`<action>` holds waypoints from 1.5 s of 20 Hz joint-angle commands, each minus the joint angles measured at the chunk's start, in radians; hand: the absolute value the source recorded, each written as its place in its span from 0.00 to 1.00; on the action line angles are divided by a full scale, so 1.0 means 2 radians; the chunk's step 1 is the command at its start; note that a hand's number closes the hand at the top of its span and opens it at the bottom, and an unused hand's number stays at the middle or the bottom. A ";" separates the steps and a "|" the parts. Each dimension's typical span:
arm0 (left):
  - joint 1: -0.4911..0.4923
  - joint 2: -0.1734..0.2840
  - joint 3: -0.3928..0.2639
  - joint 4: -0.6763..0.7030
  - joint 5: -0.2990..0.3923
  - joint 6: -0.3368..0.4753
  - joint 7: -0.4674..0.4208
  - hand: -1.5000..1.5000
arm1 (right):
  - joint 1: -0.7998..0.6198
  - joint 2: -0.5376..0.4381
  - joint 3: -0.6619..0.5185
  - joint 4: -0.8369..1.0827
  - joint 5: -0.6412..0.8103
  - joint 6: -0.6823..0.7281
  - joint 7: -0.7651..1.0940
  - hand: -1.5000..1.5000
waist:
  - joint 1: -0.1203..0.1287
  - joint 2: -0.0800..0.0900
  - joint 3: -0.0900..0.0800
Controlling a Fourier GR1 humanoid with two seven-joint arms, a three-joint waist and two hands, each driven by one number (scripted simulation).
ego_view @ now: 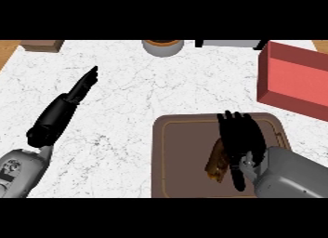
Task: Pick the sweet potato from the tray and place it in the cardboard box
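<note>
The sweet potato (216, 163), orange-brown and elongated, lies on the brown tray (180, 158) at the lower middle of the counter. My right hand (240, 139) is over the potato's right side, fingers stretched straight toward the tray's far edge and the thumb pointing back near the wrist; it hides part of the potato. The box (300, 79), red with an open top, stands at the right, beyond the tray. My left hand (70, 100) rests open at the left, fingers straight, far from the tray.
At the back edge stand a small brown block (41, 45), a round brown-rimmed container (163, 46) and a pale appliance (228, 43). White marble counter (139, 88) stretches between my left hand and the tray.
</note>
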 commanded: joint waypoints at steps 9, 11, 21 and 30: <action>0.013 -0.002 0.012 0.005 -0.003 0.006 -0.002 0.50 | -0.091 0.162 0.016 0.174 0.026 0.056 0.136 0.00 | -0.017 -0.004 0.002; 0.014 0.009 0.027 -0.003 0.014 -0.006 0.003 0.50 | -0.088 0.165 0.021 0.189 0.030 0.063 0.136 0.00 | -0.021 -0.007 0.003; 0.026 0.012 0.041 -0.003 0.003 -0.001 -0.010 0.50 | -0.087 0.219 0.027 0.267 0.057 0.064 0.136 0.00 | -0.034 -0.007 0.003; 0.028 0.006 0.038 -0.017 -0.007 -0.005 0.007 0.50 | -0.068 0.223 0.002 0.279 0.067 0.068 0.129 0.00 | -0.032 -0.004 0.005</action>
